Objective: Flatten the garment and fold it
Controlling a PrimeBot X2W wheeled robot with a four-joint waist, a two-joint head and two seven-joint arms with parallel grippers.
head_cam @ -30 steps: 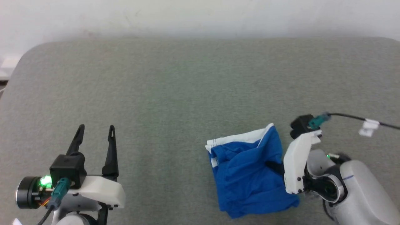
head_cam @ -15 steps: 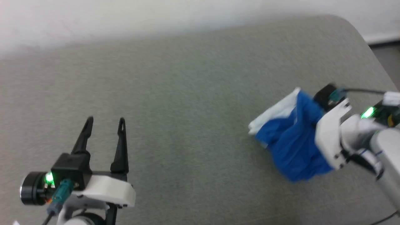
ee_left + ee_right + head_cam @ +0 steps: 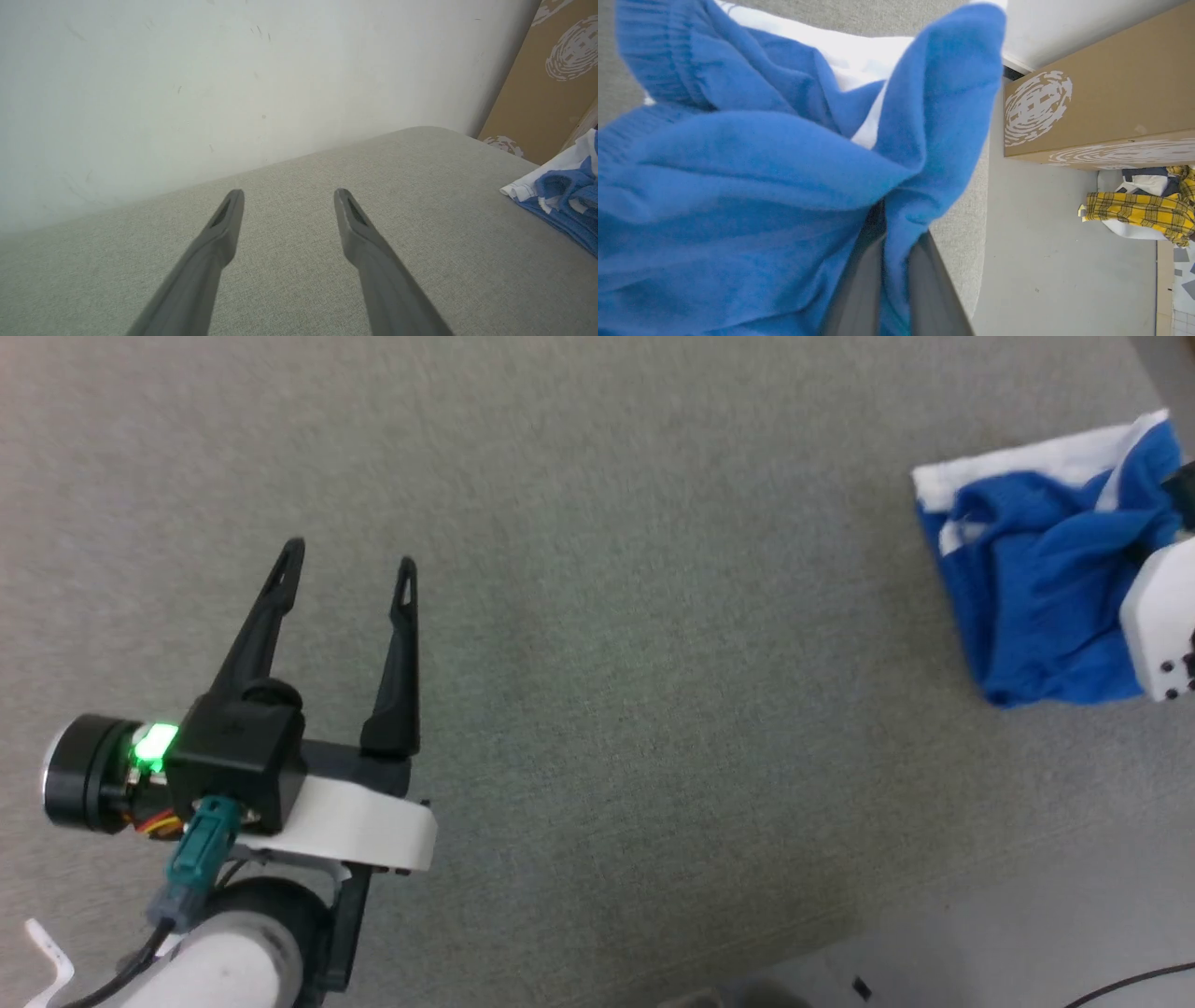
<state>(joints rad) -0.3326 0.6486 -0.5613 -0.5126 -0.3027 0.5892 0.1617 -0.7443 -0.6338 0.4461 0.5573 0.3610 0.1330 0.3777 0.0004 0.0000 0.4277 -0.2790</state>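
The garment (image 3: 1036,579), bright blue shorts with a white stripe, hangs bunched at the right edge of the head view, over the grey padded table (image 3: 597,616). My right gripper (image 3: 889,261) is shut on a fold of its blue fabric; the fingertips are buried in cloth. In the head view just its white housing (image 3: 1162,625) pokes in beside the garment. My left gripper (image 3: 348,560) is open and holds nothing, low at the left, far from the shorts. In the left wrist view the same left gripper (image 3: 288,196) points toward the wall, with the garment (image 3: 560,200) off to the right.
The table's right edge runs beside the garment, with pale floor (image 3: 1027,943) beyond it. A cardboard box (image 3: 1087,93) stands on that floor against the wall, and a yellow plaid cloth (image 3: 1134,210) lies near it. A white wall (image 3: 187,70) backs the table.
The head camera has swung, shifting the whole picture. My right gripper has carried the bunched garment from the table's front middle toward its right edge. The left gripper stays open.
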